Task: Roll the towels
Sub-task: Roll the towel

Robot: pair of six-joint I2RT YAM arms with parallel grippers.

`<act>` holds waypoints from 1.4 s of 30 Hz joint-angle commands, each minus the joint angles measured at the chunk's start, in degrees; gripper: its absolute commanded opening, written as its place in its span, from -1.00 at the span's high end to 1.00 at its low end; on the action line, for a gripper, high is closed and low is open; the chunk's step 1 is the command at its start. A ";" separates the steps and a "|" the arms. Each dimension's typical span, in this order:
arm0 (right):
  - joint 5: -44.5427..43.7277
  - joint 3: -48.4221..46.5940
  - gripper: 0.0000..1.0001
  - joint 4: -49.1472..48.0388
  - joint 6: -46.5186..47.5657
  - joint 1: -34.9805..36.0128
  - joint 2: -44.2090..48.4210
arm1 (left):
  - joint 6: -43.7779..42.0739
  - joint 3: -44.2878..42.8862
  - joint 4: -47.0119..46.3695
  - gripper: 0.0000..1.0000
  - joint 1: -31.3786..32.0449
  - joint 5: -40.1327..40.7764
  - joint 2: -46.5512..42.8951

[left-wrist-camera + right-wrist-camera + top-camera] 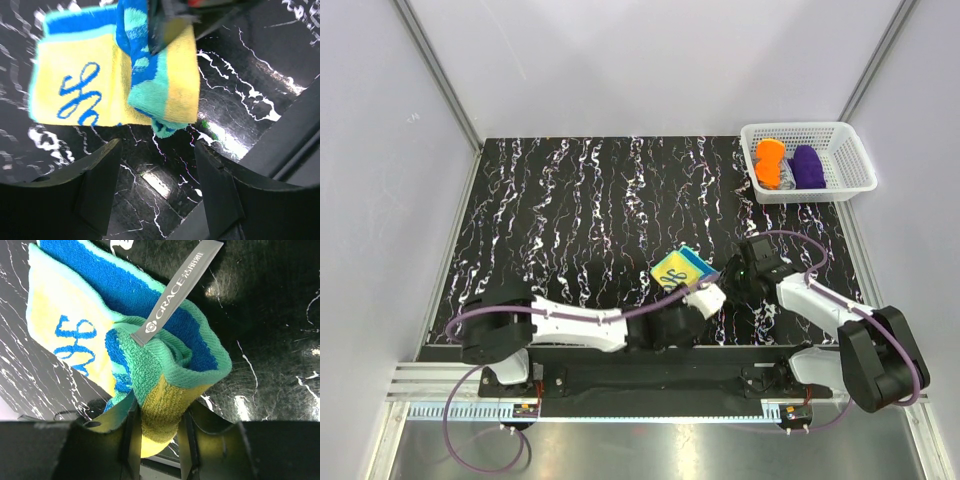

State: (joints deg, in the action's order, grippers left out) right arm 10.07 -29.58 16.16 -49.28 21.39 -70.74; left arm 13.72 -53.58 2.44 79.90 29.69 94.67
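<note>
**Overhead view.** A black, white-veined table (570, 200) fills the scene. A teal, blue and yellow towel (678, 266) lies near the front middle, between the ends of the two arms. The left gripper (703, 296) sits just beside the towel's near corner, and the right gripper (738, 268) meets its right edge. At the far right corner, a white lattice basket (850, 160) holds a bundled orange towel (769, 163) beside a purple cloth (807, 167).

**Left wrist view.** We see the towel mostly flat on the table, yellow face up with blue script. Its right edge is folded over and lifted. The left gripper's fingers (97, 190) stand apart with only bare table between them, just short of the cloth.

**Right wrist view.** The right gripper's fingers (205, 435) are clamped on the doubled-over edge. That edge curls into a loose loop, and a grey label (175, 285) sticks out of it.

**How it will handle.** We judge the towel to be light, soft terry that is limp rather than stiff. It will likely sag and spring open wherever nothing supports it. The looped pile should grip well, and a firm pinch will not harm it. The best hold seems to be through both layers of the folded edge. The free gripper could take the same edge further along so the roll turns evenly.
</note>
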 commanded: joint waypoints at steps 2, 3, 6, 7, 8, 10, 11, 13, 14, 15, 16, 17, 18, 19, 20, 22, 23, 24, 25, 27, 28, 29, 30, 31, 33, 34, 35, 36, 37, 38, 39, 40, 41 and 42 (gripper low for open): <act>-1.19 -1.97 0.51 3.96 1.90 0.59 -2.03 | -6.15 -2.31 -7.78 -0.31 6.04 17.32 2.71; -1.01 -2.06 0.51 3.96 1.99 0.67 -2.29 | -7.81 -2.49 -8.93 -0.32 6.75 17.24 2.97; -0.66 -2.41 0.52 4.40 2.08 0.76 -2.30 | -9.05 -3.80 -10.87 -0.36 7.46 13.64 5.16; -0.57 -2.50 0.52 4.49 2.25 0.76 -2.12 | -9.49 -4.07 -11.48 -0.40 7.47 13.03 5.87; -0.57 -2.50 0.52 4.93 2.34 0.85 -2.03 | -9.58 -4.33 -12.27 -0.42 7.47 11.54 6.48; -0.49 -2.67 0.52 5.28 2.43 0.85 -1.59 | -10.29 -4.51 -13.68 -0.46 7.47 10.13 7.80; -0.49 -2.67 0.52 5.63 2.60 0.94 -1.42 | -10.90 -4.51 -14.82 -0.50 7.38 8.99 8.42; -0.31 -2.67 0.52 5.90 2.61 0.94 -0.98 | -10.90 -6.17 -14.75 -0.52 7.20 8.98 10.79; 0.04 -2.59 0.52 5.81 2.61 0.94 -0.72 | -10.73 -6.79 -13.61 -0.51 6.51 8.72 11.75; 0.13 -2.58 0.52 6.07 2.61 0.94 -0.45 | -10.20 -7.49 -13.08 -0.50 6.06 8.72 13.68; 0.48 -2.50 0.52 5.99 2.61 1.02 -0.19 | -9.94 -7.85 -12.81 -0.49 4.93 7.67 14.39; 0.83 -2.41 0.52 6.16 2.61 1.03 0.16 | -9.15 -8.20 -12.90 -0.44 4.31 7.23 15.09; 1.01 -2.50 0.52 6.34 2.61 1.11 0.42 | -8.80 -8.29 -12.81 -0.40 3.69 6.87 16.23; 1.53 -2.50 0.52 6.42 2.69 1.11 0.51 | -8.62 -8.12 -13.16 -0.35 2.55 5.91 16.51; 1.62 -2.50 0.53 6.95 2.78 1.20 0.86 | -8.27 -7.77 -13.33 -0.16 1.93 5.47 16.77; 2.32 -2.50 0.53 7.48 3.04 1.46 1.39 | -7.83 -7.50 -13.51 0.09 0.88 4.24 17.39; 2.59 -2.41 0.52 8.00 3.22 1.55 1.57 | -7.74 -7.41 -13.60 0.22 0.18 3.89 17.56; 2.94 -2.41 0.52 8.35 3.31 1.55 1.83 | -7.65 -7.15 -13.77 0.47 0.00 3.71 17.56; 3.73 -2.41 0.52 8.62 3.74 1.64 2.01 | -7.65 -7.06 -13.86 0.58 -0.18 3.53 17.56; 4.08 -2.58 0.50 9.76 4.01 1.73 2.53 | -7.65 -6.89 -13.95 0.81 -0.53 2.57 17.04; 3.74 -2.67 0.47 10.29 4.19 1.82 2.97 | -7.56 -6.80 -13.86 1.00 -0.53 2.04 16.60; 3.21 -3.28 0.41 11.77 4.28 1.82 3.50 | -7.13 -6.71 -13.60 1.00 -0.62 0.21 16.16; 2.42 -3.98 0.01 13.00 4.54 1.82 4.46 | -6.60 -6.80 -12.73 1.00 -0.79 -1.64 15.03; -0.11 -5.03 -0.25 14.50 5.06 1.82 4.91 | -5.90 -7.93 -11.24 1.00 -1.67 -4.18 14.49; -3.80 -9.16 -0.63 19.33 5.24 1.73 6.57 | -3.00 -8.64 -6.93 1.00 -2.37 -9.02 12.83; -8.26 -11.00 -0.86 21.26 6.11 1.73 7.10 | -1.95 -8.64 -5.96 1.00 -2.81 -10.87 12.21; -9.70 -14.33 -0.94 24.32 6.21 1.82 7.37 | 0.50 -8.30 -4.56 1.00 -3.95 -13.84 11.51; -13.02 -15.93 -0.99 25.75 6.12 1.47 7.89 | 1.65 -7.77 -4.11 1.00 -4.74 -15.70 10.02; -16.45 -17.42 -1.00 26.72 6.47 0.94 7.99 | 2.62 -7.59 -2.63 1.00 -6.32 -19.55 9.57; -17.70 -20.05 -0.99 28.73 6.56 0.42 8.07 | 4.11 -7.07 -2.61 1.00 -6.86 -20.37 9.04; -18.67 -21.03 -0.99 29.44 6.65 -1.24 7.99 | 4.65 -6.80 -1.74 1.00 -7.47 -21.59 8.17; -19.55 -21.82 -1.00 30.06 6.65 -2.13 8.07 | 5.26 -6.89 -0.52 1.00 -8.09 -23.35 7.81; -19.73 -22.62 -0.99 30.15 6.65 -2.83 8.51 | 6.66 -6.36 0.37 1.00 -9.40 -26.32 7.55; -19.73 -22.80 -0.99 30.16 6.39 -4.15 9.12 | 7.55 -6.45 0.90 1.00 -10.19 -28.27 7.20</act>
State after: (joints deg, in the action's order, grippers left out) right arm -3.62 -49.30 41.54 -43.46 19.84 -63.99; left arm 15.44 -60.77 -1.78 71.99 12.25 103.61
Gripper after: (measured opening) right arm 0.994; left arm 0.078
